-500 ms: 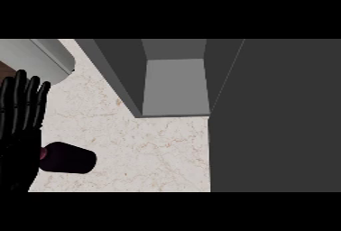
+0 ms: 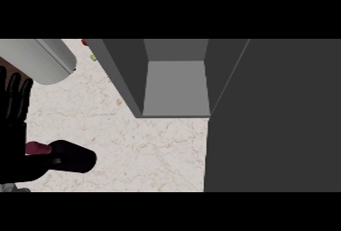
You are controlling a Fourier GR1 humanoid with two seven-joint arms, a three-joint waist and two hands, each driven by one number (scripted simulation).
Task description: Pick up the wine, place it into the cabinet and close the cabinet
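The wine bottle (image 2: 72, 157) is a dark shape with a maroon top (image 2: 37, 148), low on the counter at the left. My left hand (image 2: 15, 106) shows at the left edge, fingers straight and pointing up, right beside the bottle; its lower part blends with the dark glass, so contact is unclear. The grey cabinet (image 2: 176, 85) stands open at the top middle, its inside bare. Its dark door (image 2: 273, 117) fills the right side. My right hand is out of sight.
A light grey cylinder (image 2: 41, 58) lies at the top left. Small red (image 2: 85, 43) and yellow (image 2: 93, 57) bits sit beside the cabinet's left wall. The marbled counter (image 2: 146, 149) stretches between the bottle and the door.
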